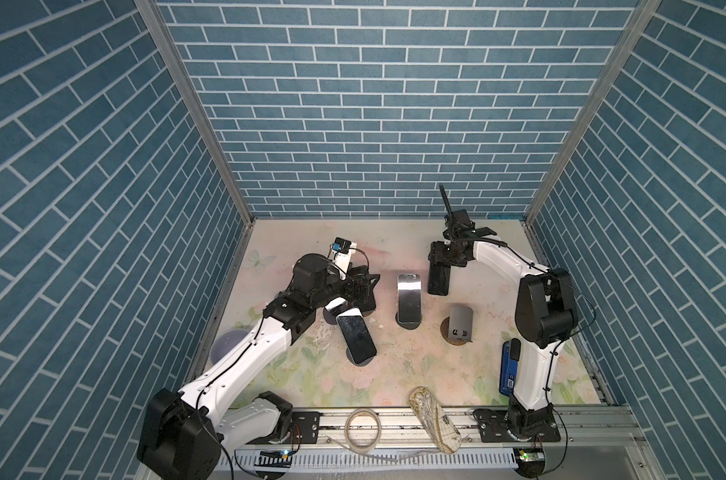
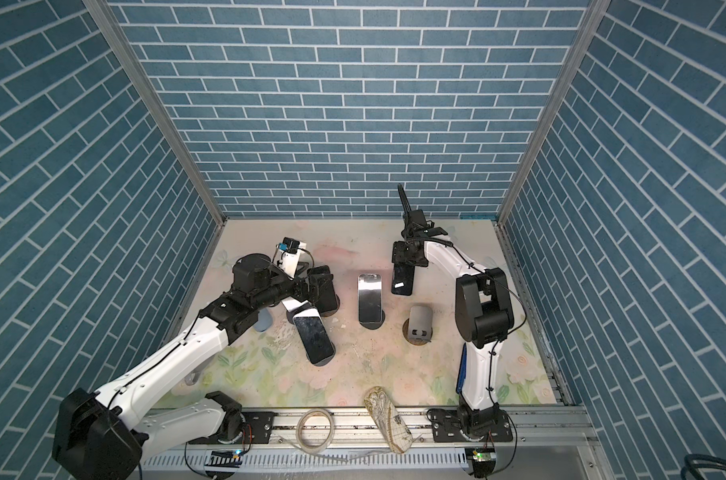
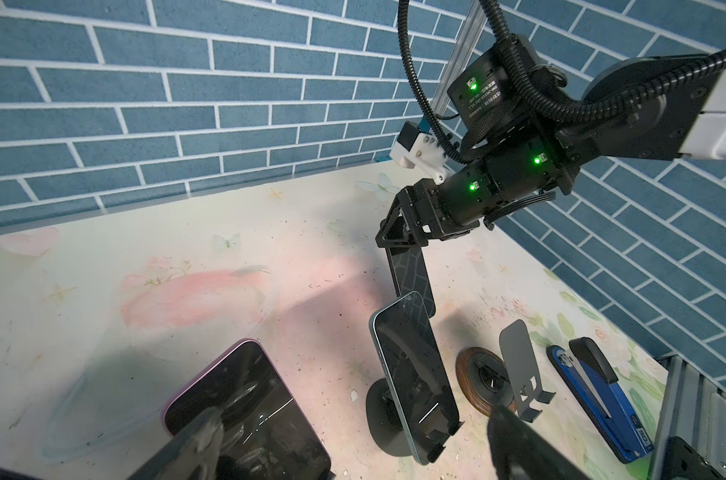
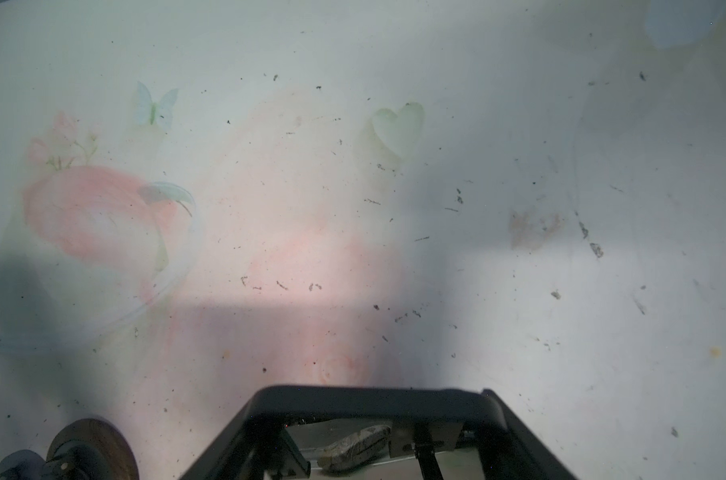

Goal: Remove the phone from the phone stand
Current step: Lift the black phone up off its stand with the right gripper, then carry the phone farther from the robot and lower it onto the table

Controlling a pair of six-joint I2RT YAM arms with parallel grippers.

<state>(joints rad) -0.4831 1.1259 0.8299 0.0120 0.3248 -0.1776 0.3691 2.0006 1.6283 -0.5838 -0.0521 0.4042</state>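
Observation:
My right gripper (image 1: 440, 259) is shut on the top end of a dark phone (image 1: 438, 282), which hangs upright just above the table at the back. Its edge fills the bottom of the right wrist view (image 4: 369, 401). An empty grey phone stand (image 1: 461, 322) sits on a brown round base in front of it. My left gripper (image 3: 353, 453) is open. One of its fingers (image 3: 195, 440) lies over the screen of a purple-edged phone (image 3: 245, 407). The other finger (image 3: 519, 444) is near a teal-edged phone (image 3: 415, 374) that leans on a round-based stand.
Another phone (image 1: 355, 334) leans on a stand in front of the left gripper. A blue stapler (image 1: 509, 365) lies beside the right arm. A patterned pouch (image 1: 434, 419) and a tape roll (image 1: 363, 428) rest on the front rail. A translucent bowl (image 1: 226, 343) sits under the left arm.

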